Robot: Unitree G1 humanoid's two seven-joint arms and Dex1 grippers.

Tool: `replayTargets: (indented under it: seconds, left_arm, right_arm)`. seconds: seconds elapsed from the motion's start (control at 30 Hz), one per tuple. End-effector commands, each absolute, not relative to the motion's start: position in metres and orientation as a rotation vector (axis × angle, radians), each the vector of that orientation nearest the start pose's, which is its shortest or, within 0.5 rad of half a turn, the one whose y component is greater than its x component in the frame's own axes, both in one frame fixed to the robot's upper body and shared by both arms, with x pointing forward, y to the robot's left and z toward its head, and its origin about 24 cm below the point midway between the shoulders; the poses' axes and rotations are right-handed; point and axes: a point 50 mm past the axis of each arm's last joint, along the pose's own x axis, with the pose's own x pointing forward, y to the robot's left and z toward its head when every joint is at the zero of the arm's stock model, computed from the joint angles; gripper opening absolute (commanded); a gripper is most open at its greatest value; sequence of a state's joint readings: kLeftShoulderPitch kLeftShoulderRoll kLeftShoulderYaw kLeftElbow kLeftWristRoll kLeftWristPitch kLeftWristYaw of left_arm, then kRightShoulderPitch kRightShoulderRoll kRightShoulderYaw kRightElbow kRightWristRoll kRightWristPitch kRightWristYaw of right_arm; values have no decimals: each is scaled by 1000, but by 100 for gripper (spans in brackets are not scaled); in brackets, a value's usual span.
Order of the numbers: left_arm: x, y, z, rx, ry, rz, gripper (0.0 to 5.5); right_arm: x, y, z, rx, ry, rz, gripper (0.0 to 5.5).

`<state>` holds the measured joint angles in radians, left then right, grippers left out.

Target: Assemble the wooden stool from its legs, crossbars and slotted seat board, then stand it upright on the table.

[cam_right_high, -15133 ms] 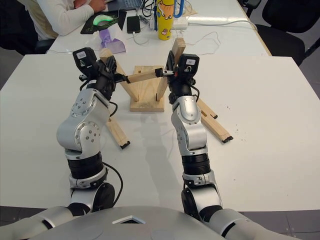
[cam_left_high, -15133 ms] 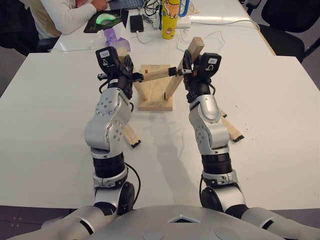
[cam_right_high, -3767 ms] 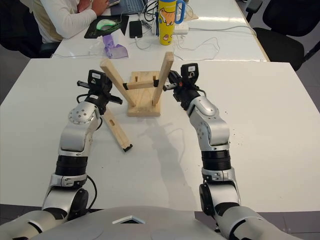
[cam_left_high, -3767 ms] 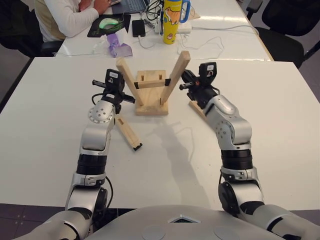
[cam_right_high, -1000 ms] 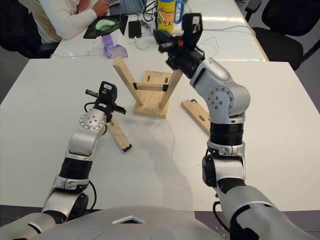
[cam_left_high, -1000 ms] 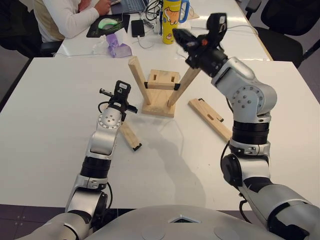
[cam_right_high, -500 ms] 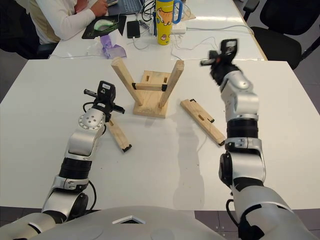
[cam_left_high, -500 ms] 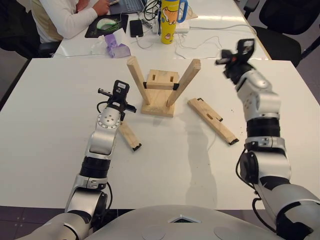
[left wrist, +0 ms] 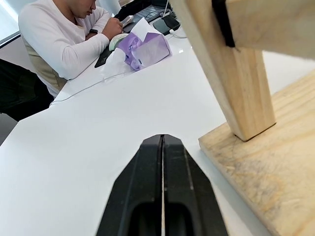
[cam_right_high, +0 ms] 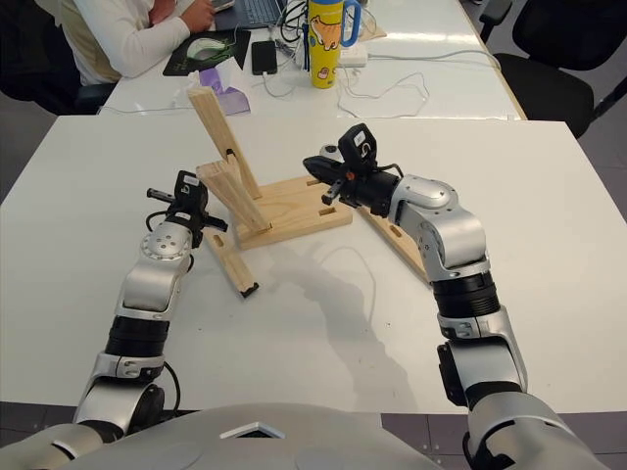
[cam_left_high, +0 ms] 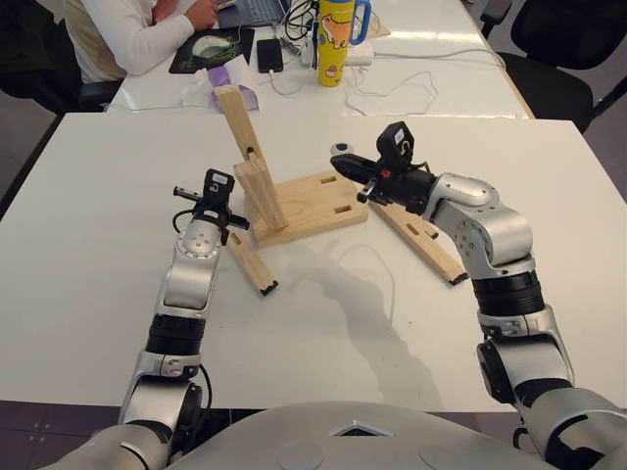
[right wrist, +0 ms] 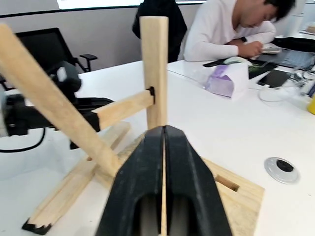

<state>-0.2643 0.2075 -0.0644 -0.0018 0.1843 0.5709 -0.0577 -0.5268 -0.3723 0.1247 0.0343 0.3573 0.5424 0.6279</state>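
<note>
The slotted seat board [cam_left_high: 312, 206] lies flat on the white table. Two legs [cam_left_high: 238, 125] joined by a short crossbar [right wrist: 123, 110] stand slanted at its left end. My left gripper [cam_left_high: 231, 221] is shut and empty, low on the table beside those legs; in the left wrist view its fingers [left wrist: 162, 152] are pressed together near a leg's foot [left wrist: 236, 93]. My right gripper [cam_left_high: 343, 164] is shut on nothing just above the board's right end. One loose leg [cam_left_high: 251, 264] lies under my left arm, another [cam_left_high: 423, 241] under my right arm.
A second table behind holds a yellow cup [cam_left_high: 336, 37], a phone [cam_left_high: 269, 54], a purple object [cam_left_high: 225, 82] and cables [cam_left_high: 411, 90]; a person sits at its left. The near half of the white table [cam_left_high: 323, 343] is bare.
My right arm has swung down from high on the right to just over the board. The board with its legs now lies turned, with the legs at its left end.
</note>
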Motion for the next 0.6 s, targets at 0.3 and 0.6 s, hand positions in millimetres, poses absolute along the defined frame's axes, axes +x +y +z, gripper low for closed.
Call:
replayTargets:
  seconds: [0.3,0.6]
  left_arm:
    - [252,194,81,655,494,-528,0]
    - [244,161,58,652,560,-764,0]
  right_arm:
    - [343,-135,104,-412,249,652,2]
    - [334,-120,72,-743,365,800,2]
